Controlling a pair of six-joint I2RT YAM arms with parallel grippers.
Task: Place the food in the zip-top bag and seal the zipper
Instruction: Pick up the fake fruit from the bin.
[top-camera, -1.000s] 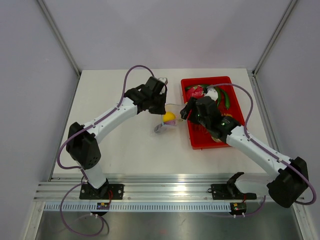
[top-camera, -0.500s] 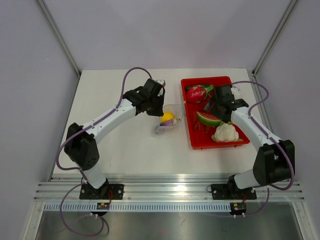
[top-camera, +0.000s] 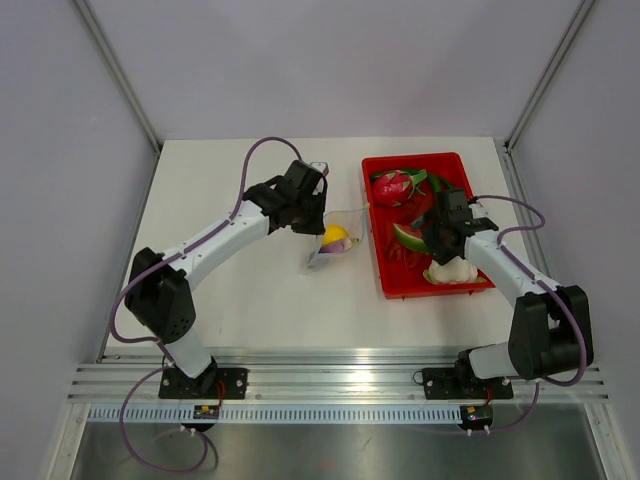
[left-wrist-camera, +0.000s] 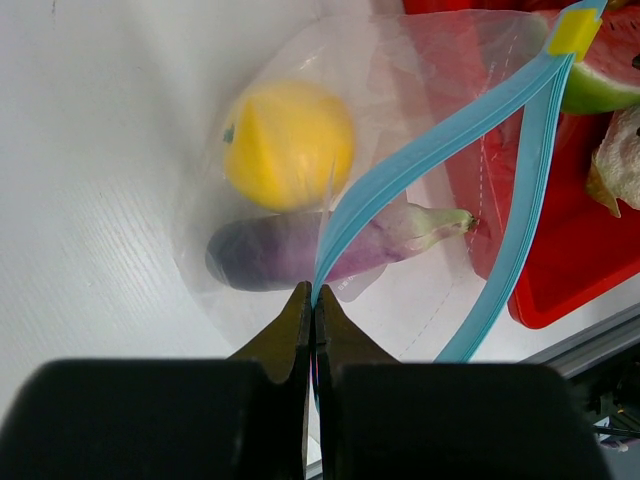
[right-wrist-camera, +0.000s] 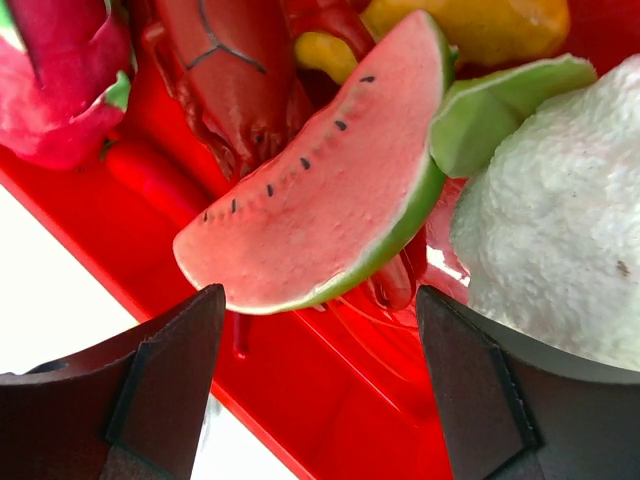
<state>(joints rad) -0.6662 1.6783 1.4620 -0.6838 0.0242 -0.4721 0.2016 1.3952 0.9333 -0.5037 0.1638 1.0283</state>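
**A:** What crowds the right tool (right-wrist-camera: 320, 305)?

**B:** It hangs low over the red tray (top-camera: 412, 160). Its two fingers are spread wide to either side of the watermelon wedge (right-wrist-camera: 320, 210) and grip nothing. The wedge lies flat with its rind against a white cauliflower (right-wrist-camera: 560, 220). A pink dragon fruit (right-wrist-camera: 50, 80) and a red crayfish (right-wrist-camera: 235, 70) press in on the other side. A yellow piece (right-wrist-camera: 480, 25) is half hidden behind the wedge.

**A:** And the left tool (left-wrist-camera: 312, 298)?

**B:** It is clenched on the light-blue zipper (left-wrist-camera: 450, 125) of the zip-top bag (top-camera: 335, 250), at the end away from the tray. The mouth gapes there. The two strips part, then meet again at a yellow tab (left-wrist-camera: 572, 32) above the tray.

**A:** Where is the rest of the food?

**B:** The yellow fruit (left-wrist-camera: 288, 143) and the eggplant (left-wrist-camera: 290, 250) lie inside the bag, just beside each other.

**A:** And the surface and the room?

**B:** The worktop (top-camera: 230, 290) is white, and the bag rests on it just beside the tray's left wall. Pale grey walls (top-camera: 330, 60) close three sides, with slanting metal posts (top-camera: 115, 70) at the corners. An aluminium rail (top-camera: 330, 375) runs along the near edge and carries both arm bases.

**A:** Give me the counts.

**B:** There are two arms, one bag and one tray. Two food pieces are bagged, and one wedge is in the tray.
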